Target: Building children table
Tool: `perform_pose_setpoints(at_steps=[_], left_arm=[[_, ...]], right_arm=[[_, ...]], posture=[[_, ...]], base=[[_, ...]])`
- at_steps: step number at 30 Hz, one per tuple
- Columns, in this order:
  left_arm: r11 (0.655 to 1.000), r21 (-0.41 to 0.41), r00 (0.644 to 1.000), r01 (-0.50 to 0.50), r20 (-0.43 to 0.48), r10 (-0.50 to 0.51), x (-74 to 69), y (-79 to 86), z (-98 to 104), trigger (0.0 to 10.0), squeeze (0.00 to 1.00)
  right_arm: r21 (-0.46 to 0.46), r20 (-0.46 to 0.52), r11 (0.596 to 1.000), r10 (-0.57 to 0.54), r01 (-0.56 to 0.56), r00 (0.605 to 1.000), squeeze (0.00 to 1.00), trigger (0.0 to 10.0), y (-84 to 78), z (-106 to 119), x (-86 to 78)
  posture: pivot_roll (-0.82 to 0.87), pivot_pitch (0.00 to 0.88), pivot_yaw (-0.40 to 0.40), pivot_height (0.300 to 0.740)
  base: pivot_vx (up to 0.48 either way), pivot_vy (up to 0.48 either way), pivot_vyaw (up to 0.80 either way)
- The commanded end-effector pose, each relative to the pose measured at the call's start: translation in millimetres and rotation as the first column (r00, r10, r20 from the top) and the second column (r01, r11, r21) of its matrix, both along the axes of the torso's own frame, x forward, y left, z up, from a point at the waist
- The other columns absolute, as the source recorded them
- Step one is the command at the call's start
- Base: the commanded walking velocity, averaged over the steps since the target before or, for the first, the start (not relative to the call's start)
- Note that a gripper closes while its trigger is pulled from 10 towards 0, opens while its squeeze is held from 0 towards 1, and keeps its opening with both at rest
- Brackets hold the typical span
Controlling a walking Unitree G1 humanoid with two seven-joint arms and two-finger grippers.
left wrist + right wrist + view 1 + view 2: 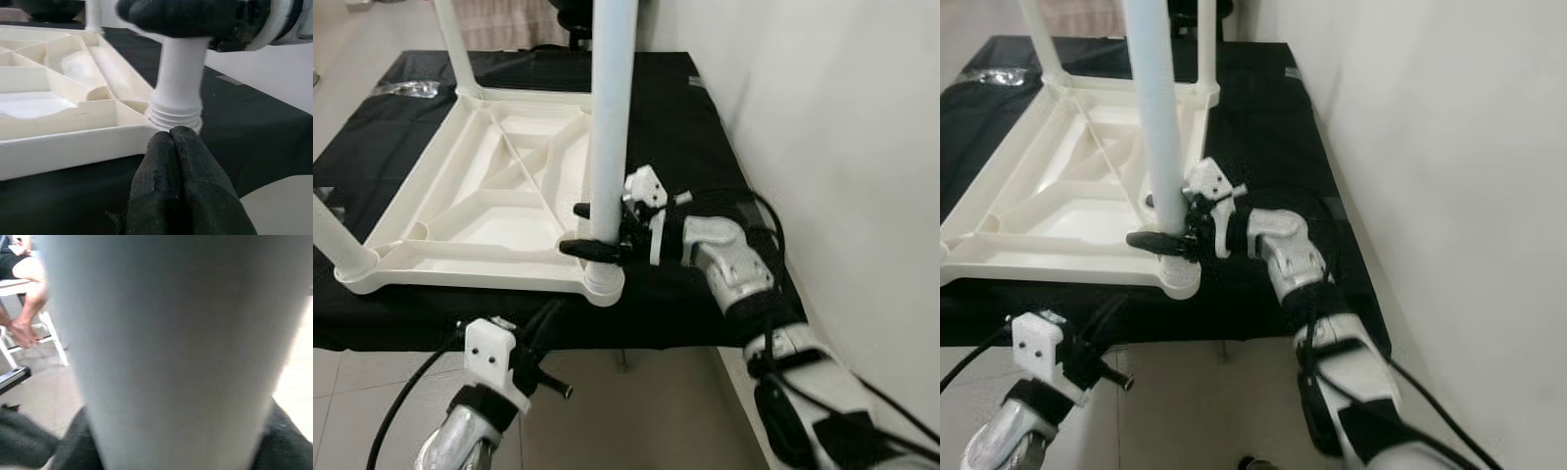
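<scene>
A white plastic children's tabletop (pixel 480 201) lies upside down on a black cloth. A white leg (pixel 610 127) stands upright in its near right corner socket (pixel 604 279). My right gripper (pixel 590 230) is shut on that leg just above the socket, one finger in front and one behind; the leg (pixel 171 347) presses close against the right wrist camera. My left gripper (pixel 548 323) is shut and empty, low at the cloth's front edge below the tabletop. Its fingertips (pixel 181 161) point at the threaded base of the leg (pixel 178 83). Another leg (pixel 450 44) stands at the far corner.
A white wall (pixel 842 127) runs close along the right side. A third leg (pixel 337 240) rises at the near left corner. A clear plastic bag (pixel 406 88) lies on the cloth at far left. A seated person's bare feet (pixel 22 328) are by a white chair.
</scene>
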State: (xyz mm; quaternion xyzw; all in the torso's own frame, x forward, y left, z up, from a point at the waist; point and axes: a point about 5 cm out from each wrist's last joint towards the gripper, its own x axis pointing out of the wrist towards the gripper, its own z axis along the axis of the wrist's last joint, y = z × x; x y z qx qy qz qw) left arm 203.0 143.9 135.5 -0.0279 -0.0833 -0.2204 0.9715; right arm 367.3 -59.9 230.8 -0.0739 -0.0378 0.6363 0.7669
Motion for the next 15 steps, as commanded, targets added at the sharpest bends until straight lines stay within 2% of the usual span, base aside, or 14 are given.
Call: perform_pose_setpoints(at_steps=[1, 10, 13, 15], left_arm=[[1.000, 0.003, 1.000, 0.015, -0.021, -0.015, -7.7, -0.6, 0, 10.0, 0.00], [0.999, -0.006, 0.998, 0.034, -0.044, -0.034, -22.0, 0.0, 2, 10.0, 0.00], [0.999, -0.005, 0.998, 0.032, -0.048, -0.032, -23.4, -0.2, 2, 10.0, 0.00], [1.000, -0.005, 0.998, 0.028, -0.049, -0.029, -23.4, -0.3, 3, 10.0, 0.00]], right_arm=[[0.009, -0.021, 0.999, 0.049, -0.049, 0.999, 0.00, 0.0, -2.0, 1, 1.2], [0.026, -0.040, 0.996, 0.087, -0.086, 0.995, 0.00, 0.0, -17.1, 10, 7.1], [0.030, -0.034, 0.999, 0.028, -0.027, 0.999, 0.00, 0.0, -23.1, 6, 9.0], [-0.015, -0.017, 0.994, -0.109, 0.109, 0.994, 0.00, 0.0, -28.0, -12, 9.6]], posture=[[0.15, 0.255, -0.061, 0.740], [0.16, 0.284, -0.054, 0.740], [0.15, 0.287, -0.060, 0.740], [0.14, 0.290, -0.069, 0.740]], base=[[0.000, 0.000, 0.00], [0.000, 0.000, 0.00], [0.000, 0.000, 0.00], [0.000, 0.000, 0.00]])
